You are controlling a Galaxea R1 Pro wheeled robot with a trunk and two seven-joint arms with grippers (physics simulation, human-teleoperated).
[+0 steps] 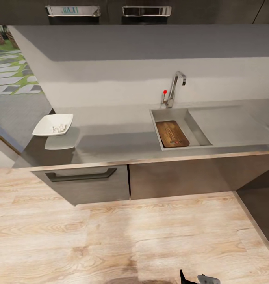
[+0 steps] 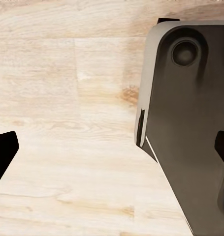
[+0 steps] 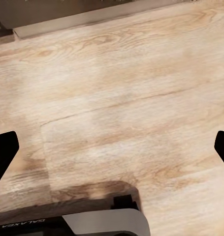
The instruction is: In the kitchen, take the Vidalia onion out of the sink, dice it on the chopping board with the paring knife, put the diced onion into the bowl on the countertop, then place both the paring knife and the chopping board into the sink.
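Observation:
The dark brown chopping board (image 1: 172, 134) lies inside the sink (image 1: 171, 115), set in the grey countertop (image 1: 118, 138). A thin line on the board (image 1: 175, 139) may be the paring knife; it is too small to be sure. The white bowl (image 1: 53, 124) sits at the countertop's left end with small pale pieces (image 1: 58, 128) in it. No whole onion is in view. My left gripper (image 2: 112, 157) hangs open over the wooden floor beside my dark base (image 2: 190, 123). My right gripper (image 3: 112, 152) is open too, above bare floor.
The angular tap (image 1: 174, 88) with a red knob (image 1: 165, 92) stands behind the basin, and a flat drainboard (image 1: 229, 126) lies to its right. Dark cabinets with a drawer handle (image 1: 81, 174) front the counter. Light wooden floor (image 1: 130, 236) lies between me and the counter.

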